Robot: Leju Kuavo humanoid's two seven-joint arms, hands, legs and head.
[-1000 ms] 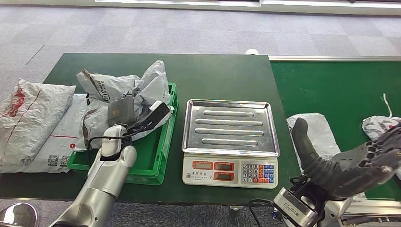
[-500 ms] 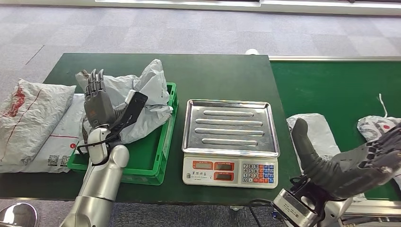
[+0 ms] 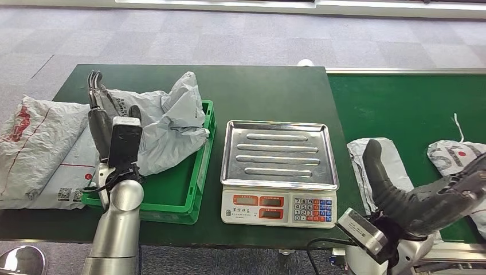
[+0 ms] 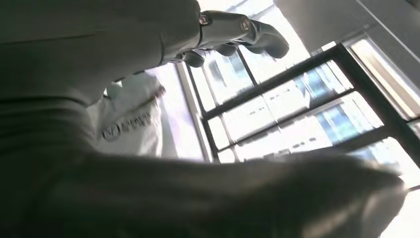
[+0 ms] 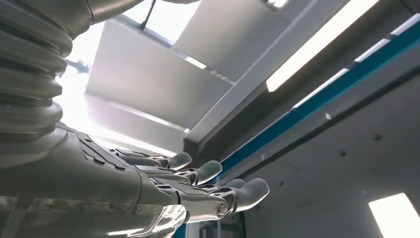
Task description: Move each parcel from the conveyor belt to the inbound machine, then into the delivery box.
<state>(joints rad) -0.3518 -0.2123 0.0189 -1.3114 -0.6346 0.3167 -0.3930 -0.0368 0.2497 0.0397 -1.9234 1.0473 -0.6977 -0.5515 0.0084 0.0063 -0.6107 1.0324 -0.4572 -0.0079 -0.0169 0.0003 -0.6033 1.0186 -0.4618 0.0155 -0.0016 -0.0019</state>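
A crumpled grey parcel (image 3: 166, 123) lies in the green delivery box (image 3: 169, 214), its top spilling over the far rim. My left hand (image 3: 113, 134) is raised above the box's left edge, fingers (image 4: 240, 32) straight and apart, holding nothing. The weighing machine (image 3: 279, 207) with its bare steel tray (image 3: 278, 152) stands in the middle. On the green conveyor belt (image 3: 401, 100) lies a white parcel (image 3: 391, 157), and a patterned one (image 3: 455, 156) lies further right. My right hand (image 3: 427, 197) hovers palm-up over the white parcel's near end, fingers (image 5: 198, 181) stretched out and empty.
Several white and red-marked parcels (image 3: 34, 146) are stacked on the table left of the box. The dark green table (image 3: 258, 91) extends behind the machine. A white cord (image 3: 458, 123) lies on the belt at the right.
My left hand has let go of the grey parcel, lifted and swung left with fingers up. The parcel stays in the box. The patterned belt parcel has drifted slightly left.
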